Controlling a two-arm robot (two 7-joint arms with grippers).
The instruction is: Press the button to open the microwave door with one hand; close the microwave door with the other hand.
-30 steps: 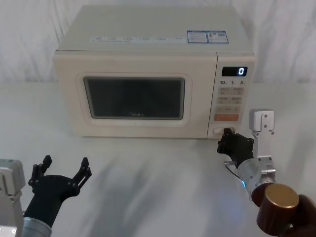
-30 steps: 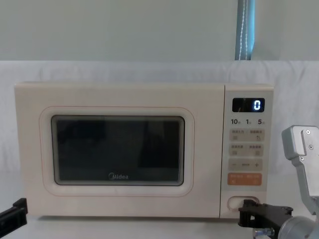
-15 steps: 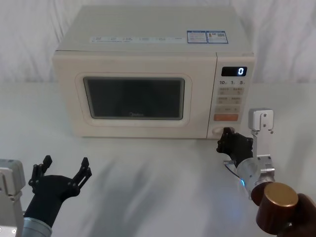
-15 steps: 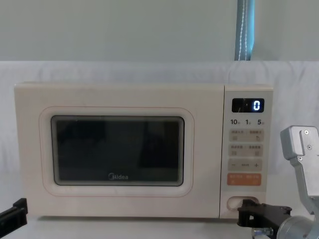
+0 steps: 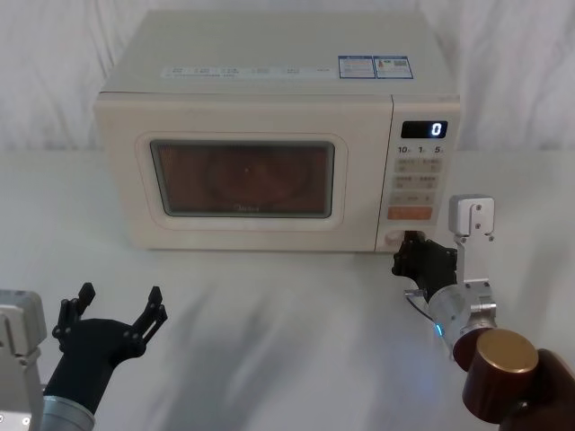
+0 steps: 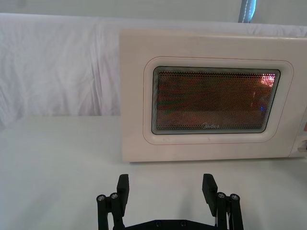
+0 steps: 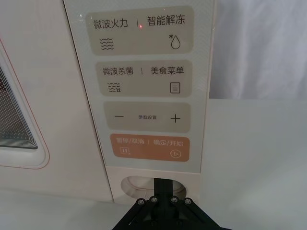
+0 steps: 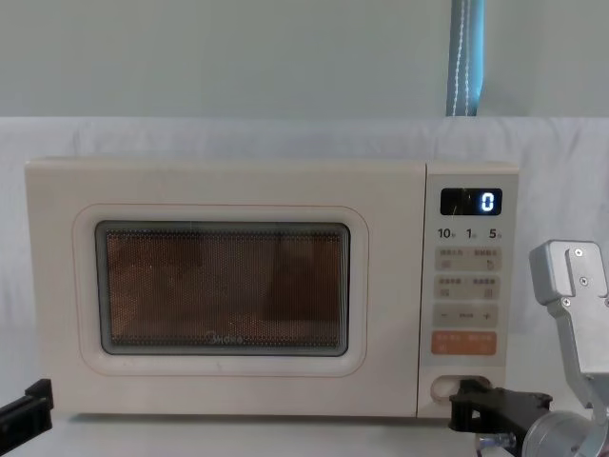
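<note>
Cream button point(image 7: 144, 186), low on the microwave's right panel, met by the right gripper point(image 5: 411, 253), jaws together. Left gripper point(image 5: 112, 310) waits near-left, spread wide. Risk: the microwave door point(image 5: 243, 177) swinging out onto the left gripper.

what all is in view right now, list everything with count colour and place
microwave: one, cream, at the back of the table, inside lit
microwave door: one, cream with a dark window glowing orange, left part of the front, no gap seen
button: one, cream, wide, bottom of the control panel
orange key: one, just above the button
display: one, dark, reads 0, top of the panel
labels: several, blue and white, on the microwave's top
table: one, white covered
pole: one, blue-grey, behind the microwave
right gripper: one, black on a silver wrist, tip at the button
left gripper: one, black, fingers spread, low at front left, away from the door
</note>
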